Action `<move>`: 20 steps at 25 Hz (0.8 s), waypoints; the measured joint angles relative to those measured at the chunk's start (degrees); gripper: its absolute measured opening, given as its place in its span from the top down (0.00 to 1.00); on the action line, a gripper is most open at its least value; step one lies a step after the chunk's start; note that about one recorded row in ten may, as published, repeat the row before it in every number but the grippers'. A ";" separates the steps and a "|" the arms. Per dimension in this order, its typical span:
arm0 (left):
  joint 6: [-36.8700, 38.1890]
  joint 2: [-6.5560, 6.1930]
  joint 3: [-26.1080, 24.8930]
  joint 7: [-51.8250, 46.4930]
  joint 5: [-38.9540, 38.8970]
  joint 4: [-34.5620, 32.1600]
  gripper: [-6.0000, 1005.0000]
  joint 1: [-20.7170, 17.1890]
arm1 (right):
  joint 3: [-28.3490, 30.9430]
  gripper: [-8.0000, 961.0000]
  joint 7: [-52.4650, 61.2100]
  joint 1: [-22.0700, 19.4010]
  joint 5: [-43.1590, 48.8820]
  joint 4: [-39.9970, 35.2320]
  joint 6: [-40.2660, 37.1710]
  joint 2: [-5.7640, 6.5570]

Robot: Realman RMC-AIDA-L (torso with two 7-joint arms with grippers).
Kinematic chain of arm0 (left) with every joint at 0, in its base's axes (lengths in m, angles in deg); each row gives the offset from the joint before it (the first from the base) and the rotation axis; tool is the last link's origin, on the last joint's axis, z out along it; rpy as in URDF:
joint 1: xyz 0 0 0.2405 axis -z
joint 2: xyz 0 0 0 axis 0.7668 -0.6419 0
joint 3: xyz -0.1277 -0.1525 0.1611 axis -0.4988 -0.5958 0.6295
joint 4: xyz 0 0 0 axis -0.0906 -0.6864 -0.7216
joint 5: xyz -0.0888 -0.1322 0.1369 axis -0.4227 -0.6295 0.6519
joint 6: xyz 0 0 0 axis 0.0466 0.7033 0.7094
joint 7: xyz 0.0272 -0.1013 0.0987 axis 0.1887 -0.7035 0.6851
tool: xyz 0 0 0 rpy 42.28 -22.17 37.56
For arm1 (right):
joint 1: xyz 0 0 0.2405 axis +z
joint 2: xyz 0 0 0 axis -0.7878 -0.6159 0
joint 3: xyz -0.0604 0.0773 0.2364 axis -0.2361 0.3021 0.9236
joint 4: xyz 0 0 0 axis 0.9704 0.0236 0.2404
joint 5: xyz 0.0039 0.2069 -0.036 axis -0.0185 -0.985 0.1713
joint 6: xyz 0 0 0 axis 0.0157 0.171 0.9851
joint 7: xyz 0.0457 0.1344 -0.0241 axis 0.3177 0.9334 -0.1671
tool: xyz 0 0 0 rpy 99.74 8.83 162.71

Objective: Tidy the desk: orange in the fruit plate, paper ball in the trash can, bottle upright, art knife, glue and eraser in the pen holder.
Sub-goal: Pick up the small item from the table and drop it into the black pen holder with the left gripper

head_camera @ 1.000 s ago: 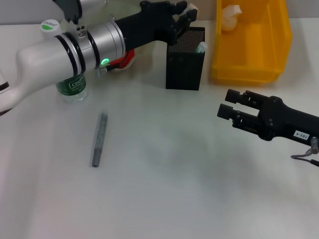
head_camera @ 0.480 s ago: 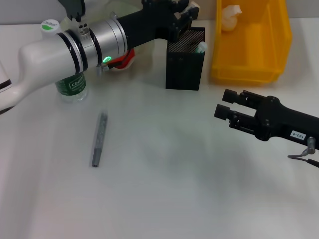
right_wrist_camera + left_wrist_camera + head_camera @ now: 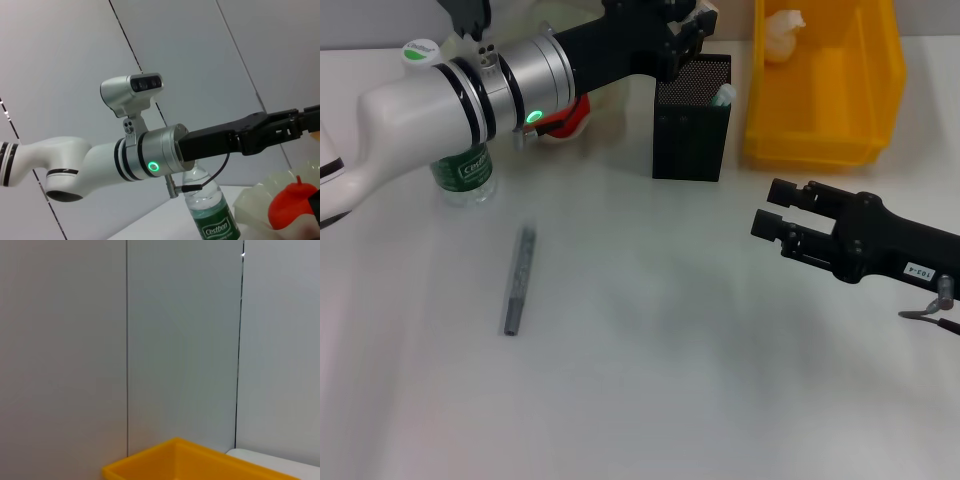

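Head view shows the paper ball [image 3: 782, 33] binned, bottle [image 3: 460, 170] upright, orange [image 3: 565, 118] plated; the art knife [image 3: 519, 279] lies at eight o'clock of the pen holder [image 3: 692, 120], above which the left gripper [image 3: 695, 25] hovers, its grip unreadable, while the right gripper [image 3: 772, 208] waits released at four o'clock.

The work surface is a plain white desk [image 3: 650, 380] with a smooth matte top, evenly lit; soft grey shadows lie on it. Behind it stands a wall [image 3: 180, 340] of pale grey panels, flat and bare. Thin dark seams [image 3: 126, 345] run between the panels, vertical in the left wrist view and slanted in the right wrist view, where the same grey panelling [image 3: 65, 45] fills the background. A small bright glint [image 3: 242, 255] sits on one seam near its upper end. The light is diffuse.
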 joint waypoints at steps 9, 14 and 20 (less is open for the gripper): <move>-0.08 0.00 -0.01 -0.07 -0.04 0.00 0.72 0.02 | 0.01 0.33 -0.09 0.09 0.55 -0.22 -0.03 0.26; -0.13 0.00 -0.02 -0.06 -0.04 0.00 0.72 0.04 | 0.13 0.33 -0.17 0.11 1.22 -0.60 -0.02 0.09; -1.11 0.00 0.11 0.00 -0.04 0.05 0.72 0.04 | 0.04 0.33 -0.17 0.40 1.48 -0.62 -0.01 0.06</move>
